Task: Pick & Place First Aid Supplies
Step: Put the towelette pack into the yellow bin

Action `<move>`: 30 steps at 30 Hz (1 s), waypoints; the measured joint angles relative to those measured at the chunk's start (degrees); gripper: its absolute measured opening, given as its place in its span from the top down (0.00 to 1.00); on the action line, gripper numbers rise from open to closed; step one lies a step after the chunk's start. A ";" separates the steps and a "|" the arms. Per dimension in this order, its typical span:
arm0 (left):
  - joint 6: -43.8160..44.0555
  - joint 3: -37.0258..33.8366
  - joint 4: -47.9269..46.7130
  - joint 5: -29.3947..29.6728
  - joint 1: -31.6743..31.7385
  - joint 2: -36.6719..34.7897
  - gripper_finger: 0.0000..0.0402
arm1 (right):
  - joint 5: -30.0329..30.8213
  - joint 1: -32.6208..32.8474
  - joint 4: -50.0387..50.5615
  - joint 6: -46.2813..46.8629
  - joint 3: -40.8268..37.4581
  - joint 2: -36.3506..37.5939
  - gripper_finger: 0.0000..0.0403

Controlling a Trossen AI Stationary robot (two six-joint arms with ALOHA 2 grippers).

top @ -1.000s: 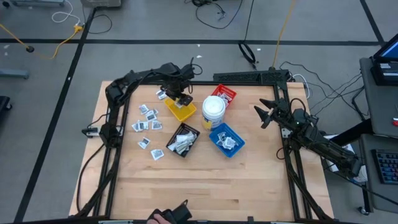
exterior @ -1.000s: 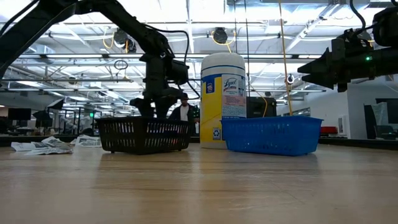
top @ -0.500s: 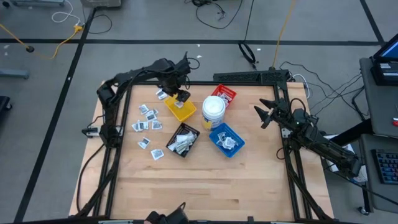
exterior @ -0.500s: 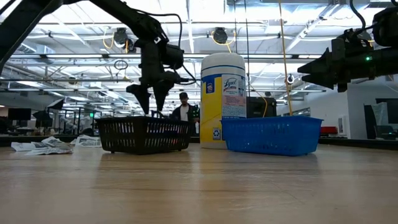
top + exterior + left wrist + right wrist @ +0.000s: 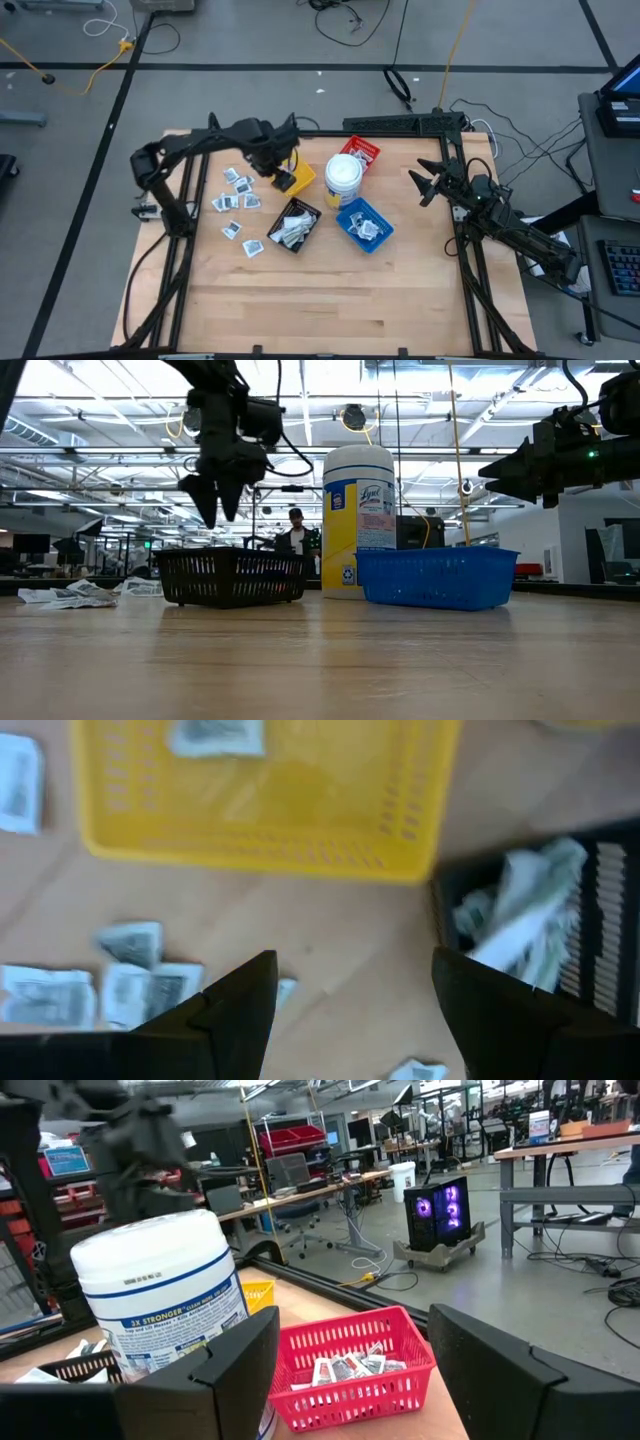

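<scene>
The first aid supplies (image 5: 236, 188) are these little flat white packets, a loose bunch scattered on the bare wood on the left side of the table (image 5: 330, 290), with more already sitting in the black tray (image 5: 295, 224), the blue tray (image 5: 364, 224), the red tray (image 5: 360, 152) and one in the yellow tray (image 5: 293, 176). They look paper-light and floppy, probably a bit slick, lying dead flat on the wood, so I'd guess you have to come straight down and nip one by an edge or corner, and only one, since several touch each other. Crushing them isn't much of a worry, dropping or double-picking is. The left gripper (image 5: 281, 172) hangs in the air over the near-left edge of the yellow tray, close to the loose pile, fingers spread apart with nothing between them. Over on the far right side the right gripper (image 5: 424, 183) waits above the table edge, well apart from the trays and the white wipes tub (image 5: 343, 175), jaws also apart and empty
</scene>
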State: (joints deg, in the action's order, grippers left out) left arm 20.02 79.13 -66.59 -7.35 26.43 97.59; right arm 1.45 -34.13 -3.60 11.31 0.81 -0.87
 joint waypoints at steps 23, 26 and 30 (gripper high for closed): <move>12.11 -19.28 2.17 -0.01 -22.33 -19.25 0.33 | 0.00 0.00 -0.01 0.00 0.01 -0.01 0.37; 13.37 -20.44 2.09 0.01 -25.06 -20.10 0.33 | 0.00 0.00 0.00 0.00 -0.01 -0.01 0.37; 16.26 -20.57 1.76 0.03 -28.64 -19.87 0.33 | 0.00 0.00 0.02 -0.01 0.00 -0.01 0.37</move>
State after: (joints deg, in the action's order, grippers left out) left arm 36.28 58.57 -64.83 -7.32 -2.22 77.71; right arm 1.45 -34.13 -3.57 11.29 0.81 -0.89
